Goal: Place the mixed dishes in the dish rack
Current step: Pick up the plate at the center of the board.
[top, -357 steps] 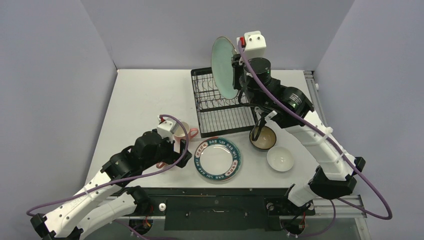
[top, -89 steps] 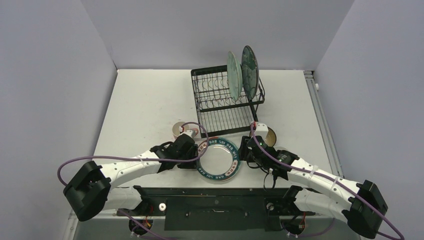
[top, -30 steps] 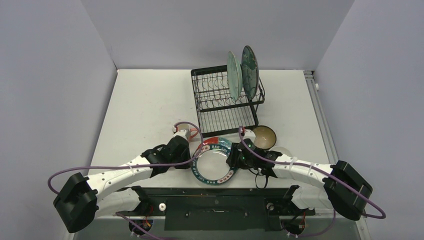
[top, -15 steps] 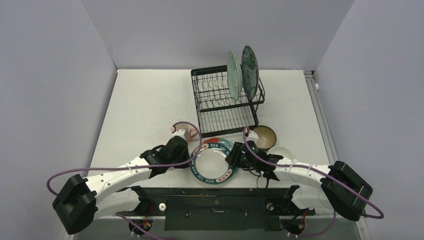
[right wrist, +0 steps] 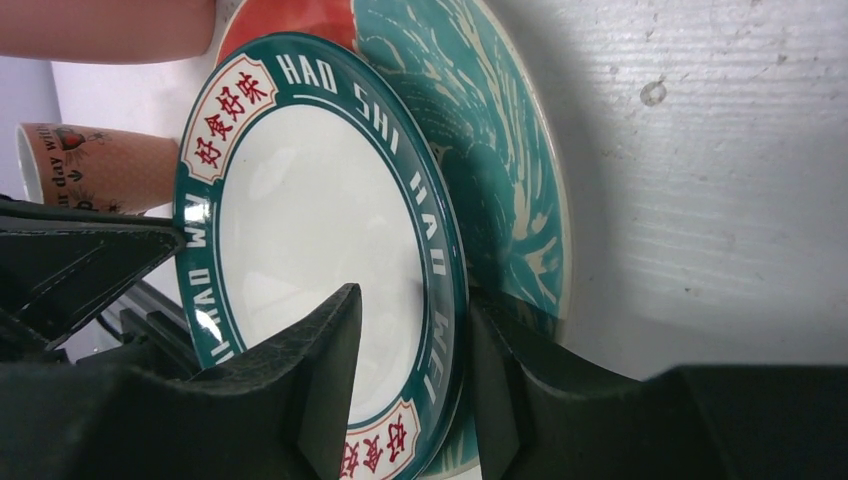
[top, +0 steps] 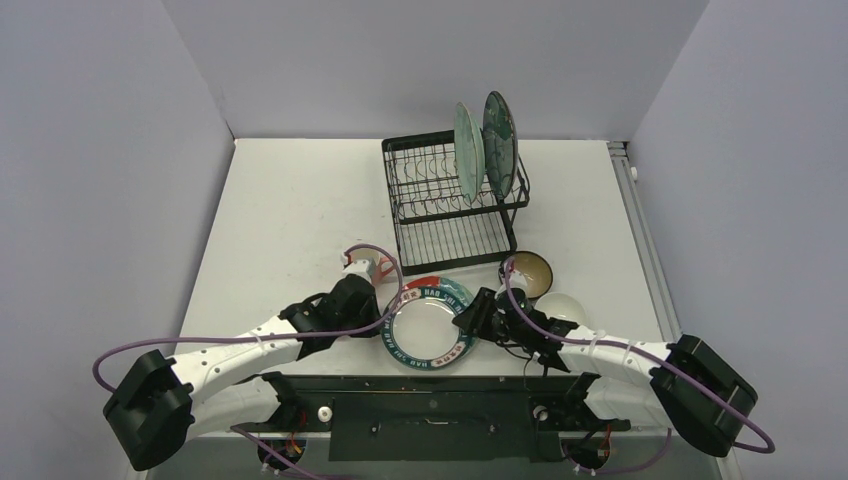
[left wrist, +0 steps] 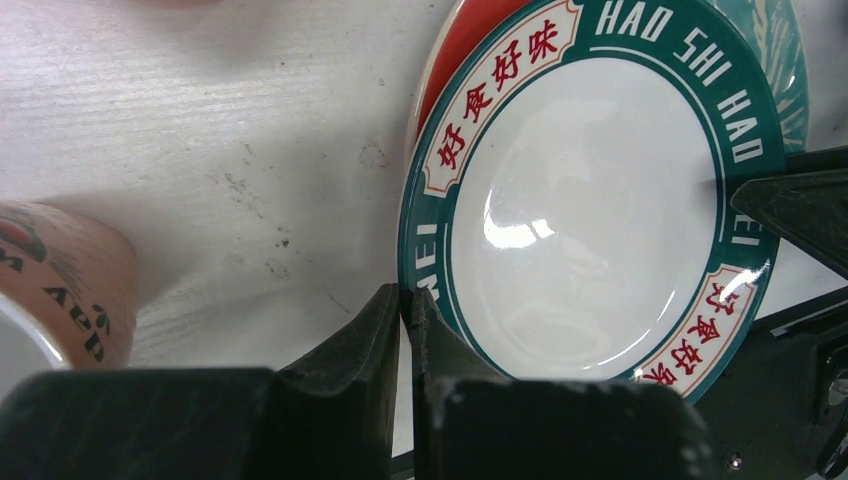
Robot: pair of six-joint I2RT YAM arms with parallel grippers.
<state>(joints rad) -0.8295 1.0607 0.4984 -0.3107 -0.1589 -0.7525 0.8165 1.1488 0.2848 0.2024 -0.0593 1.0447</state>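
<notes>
White plate with teal lettered rim, low centre of the top view, on the table just below the dish rack. Not yet loaded. Lying on top of red-orange plate with teal pattern. In the right wrist view tilted up off it, likely to let a finger in under the flat rim.

Right gripper at the white plate's right edge, jaws apart astride the rim, one finger over the face, one beneath. Not seen clamped.

Left gripper at the opposite, left edge, jaws closed together, tips at the rim. Cannot tell whether pinching it or only butting against it. Judged a brace, to keep the plate from sliding away during the right's grab. Step in hand judged as picking up the top plate for an upright slot.

Counts:
- Four plates: light green plate and dark teal plate standing upright in the rack's far right slots, close together, faces parallel. Other two stacked on the table.
- Two mugs: pink mug upper left of the stack. Printed mug just beside the left jaws, hidden under the arm in the top view.
- Two bowls: brown bowl and small white bowl, both right of the stack, just beside each other. Contact not clear.
- One rack. Lower grid tray with nothing on it.
</notes>
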